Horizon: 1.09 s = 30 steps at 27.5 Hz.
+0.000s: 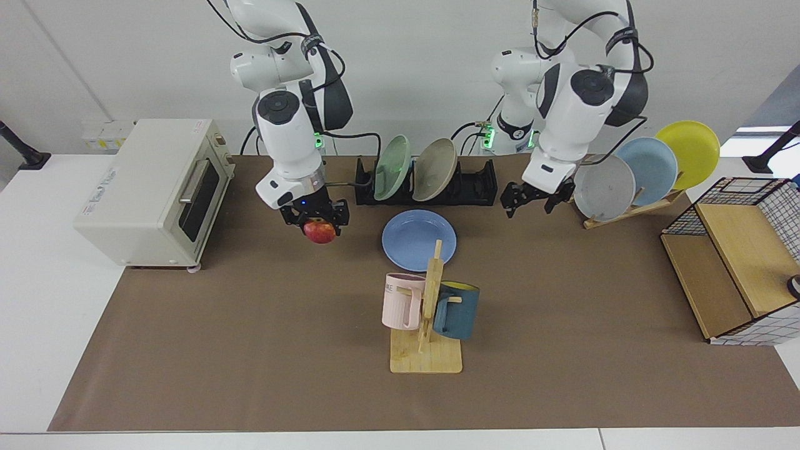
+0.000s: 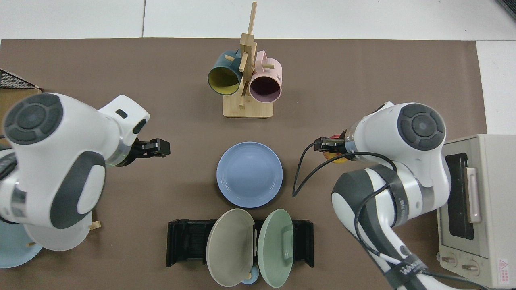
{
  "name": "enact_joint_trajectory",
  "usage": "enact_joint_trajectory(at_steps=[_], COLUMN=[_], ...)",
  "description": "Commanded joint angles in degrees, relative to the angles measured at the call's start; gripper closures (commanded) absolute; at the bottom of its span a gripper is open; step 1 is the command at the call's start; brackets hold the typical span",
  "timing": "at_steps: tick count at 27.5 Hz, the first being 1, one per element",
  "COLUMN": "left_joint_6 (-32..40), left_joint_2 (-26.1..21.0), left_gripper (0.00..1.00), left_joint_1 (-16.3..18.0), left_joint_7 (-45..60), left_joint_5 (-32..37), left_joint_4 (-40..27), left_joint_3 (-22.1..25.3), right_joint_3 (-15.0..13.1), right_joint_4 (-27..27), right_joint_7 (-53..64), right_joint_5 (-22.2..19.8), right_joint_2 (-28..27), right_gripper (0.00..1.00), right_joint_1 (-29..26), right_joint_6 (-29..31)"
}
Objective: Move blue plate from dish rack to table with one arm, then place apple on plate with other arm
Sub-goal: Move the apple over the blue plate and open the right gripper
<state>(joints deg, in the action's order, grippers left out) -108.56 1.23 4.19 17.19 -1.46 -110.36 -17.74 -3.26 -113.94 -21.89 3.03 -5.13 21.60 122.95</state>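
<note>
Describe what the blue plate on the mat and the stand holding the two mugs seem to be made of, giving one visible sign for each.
Blue plate: probably matte plastic or melamine, possibly glazed ceramic; its even colour shows only a dull sheen, no sharp glare.
Mug stand: light wood, perhaps bamboo, unpainted; its pale tan base, post and pegs look like bare timber.
</note>
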Motion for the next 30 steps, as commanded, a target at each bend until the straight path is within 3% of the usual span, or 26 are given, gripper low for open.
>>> enact_joint_trajectory(at_steps=[1,10,15,27,28,29,30], left_joint_6=[9.8,19.8,19.1,17.6,17.9,17.9,18.0], left_joint_2=[0.0,2.5,3.9,1.9,1.9,2.0,2.0], left_gripper=[0.0,0.0,0.0,0.0,0.0,0.0,0.0], left_joint_1=[0.5,0.6,0.6,0.5,0.6,0.6,0.6], left_joint_7=[-7.9,-17.5,-19.9,-20.0,-20.0,-20.0,-19.9], left_joint_5=[0.9,1.1,1.0,1.2,1.2,1.2,1.1], left_joint_4=[7.8,14.9,14.5,13.4,13.3,13.3,13.2], left_joint_3=[4.8,10.4,11.4,11.3,11.3,11.4,11.4], right_joint_3=[-0.2,-0.3,-0.5,-0.3,-0.3,-0.3,-0.3], right_joint_4=[-1.0,2.3,3.0,1.9,1.7,1.6,1.8], right_joint_7=[-7.8,-25.2,-30.5,-33.5,-33.5,-33.5,-33.6], right_joint_5=[0.4,-0.7,-1.4,-1.5,-1.6,-1.5,-1.4], right_joint_2=[0.1,-4.3,-8.1,-16.0,-16.1,-16.2,-16.3], right_gripper=[1.0,1.0,1.0,1.0,0.98,0.83,0.46], right_joint_1=[4.7,16.4,21.4,24.7,24.6,24.5,24.1], right_joint_6=[2.2,4.1,6.2,14.2,14.7,14.6,14.2])
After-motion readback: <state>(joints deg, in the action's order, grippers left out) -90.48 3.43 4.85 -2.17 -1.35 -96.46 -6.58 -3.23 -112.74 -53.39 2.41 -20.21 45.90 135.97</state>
